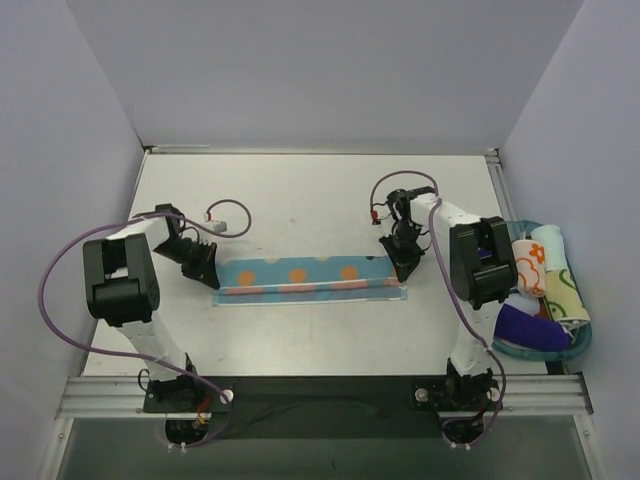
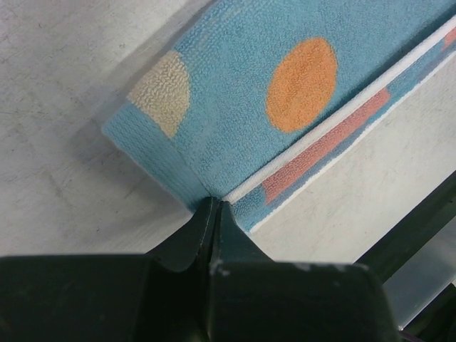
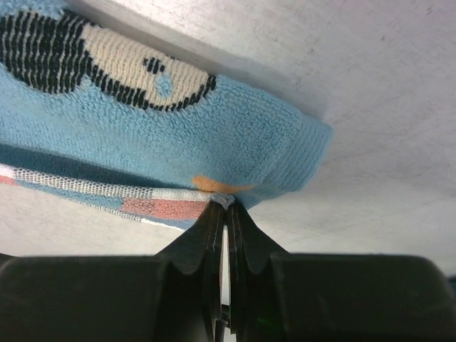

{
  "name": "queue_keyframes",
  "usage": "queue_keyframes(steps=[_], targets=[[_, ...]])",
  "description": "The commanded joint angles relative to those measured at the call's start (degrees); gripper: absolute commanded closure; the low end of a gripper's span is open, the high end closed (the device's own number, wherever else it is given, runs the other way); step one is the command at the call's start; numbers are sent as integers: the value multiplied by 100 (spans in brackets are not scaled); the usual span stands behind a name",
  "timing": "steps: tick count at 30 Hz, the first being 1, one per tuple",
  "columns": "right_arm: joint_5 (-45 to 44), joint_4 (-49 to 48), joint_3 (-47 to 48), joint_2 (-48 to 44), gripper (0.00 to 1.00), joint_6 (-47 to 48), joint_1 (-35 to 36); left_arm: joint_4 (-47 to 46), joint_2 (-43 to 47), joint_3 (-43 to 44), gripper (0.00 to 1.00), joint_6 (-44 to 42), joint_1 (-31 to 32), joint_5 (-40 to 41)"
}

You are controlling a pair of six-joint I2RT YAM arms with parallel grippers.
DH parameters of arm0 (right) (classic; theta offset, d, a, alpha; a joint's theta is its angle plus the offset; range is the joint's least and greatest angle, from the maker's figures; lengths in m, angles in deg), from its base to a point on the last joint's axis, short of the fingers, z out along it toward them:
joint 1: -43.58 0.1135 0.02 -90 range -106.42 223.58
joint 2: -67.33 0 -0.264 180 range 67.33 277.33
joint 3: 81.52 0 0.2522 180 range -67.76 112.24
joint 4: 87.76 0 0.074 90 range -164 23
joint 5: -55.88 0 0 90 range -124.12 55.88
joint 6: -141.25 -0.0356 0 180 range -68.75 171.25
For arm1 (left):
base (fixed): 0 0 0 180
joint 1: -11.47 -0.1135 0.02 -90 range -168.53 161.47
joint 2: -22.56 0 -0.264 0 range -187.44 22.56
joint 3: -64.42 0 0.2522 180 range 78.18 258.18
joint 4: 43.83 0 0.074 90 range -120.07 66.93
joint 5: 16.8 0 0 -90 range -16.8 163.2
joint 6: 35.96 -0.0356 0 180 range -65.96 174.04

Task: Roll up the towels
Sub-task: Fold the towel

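Blue dotted towel (image 1: 310,279), folded on my desk (image 1: 300,195): left hand (image 1: 211,282) and right hand (image 1: 404,274) bent low, each pinching one end corner.

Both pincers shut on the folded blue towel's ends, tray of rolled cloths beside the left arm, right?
No: the tray sits beside the right arm, as the top view shows; left pincer and right pincer do grip the blue towel.
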State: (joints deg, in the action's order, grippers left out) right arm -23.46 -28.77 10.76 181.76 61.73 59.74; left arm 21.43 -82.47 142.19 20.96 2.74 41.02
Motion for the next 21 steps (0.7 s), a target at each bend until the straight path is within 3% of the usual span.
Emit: queue_keyframes(steps=[1, 12, 21], targets=[[-239, 152, 93, -166, 100, 42, -26, -185, 97, 200, 100, 12, -32, -174], [-231, 636, -38, -1221, 100, 217, -8, 632, 1142, 261, 100, -286, -58, -297], [-169, 153, -601, -765, 100, 139, 36, 370, 968, -239, 100, -287, -41, -201]])
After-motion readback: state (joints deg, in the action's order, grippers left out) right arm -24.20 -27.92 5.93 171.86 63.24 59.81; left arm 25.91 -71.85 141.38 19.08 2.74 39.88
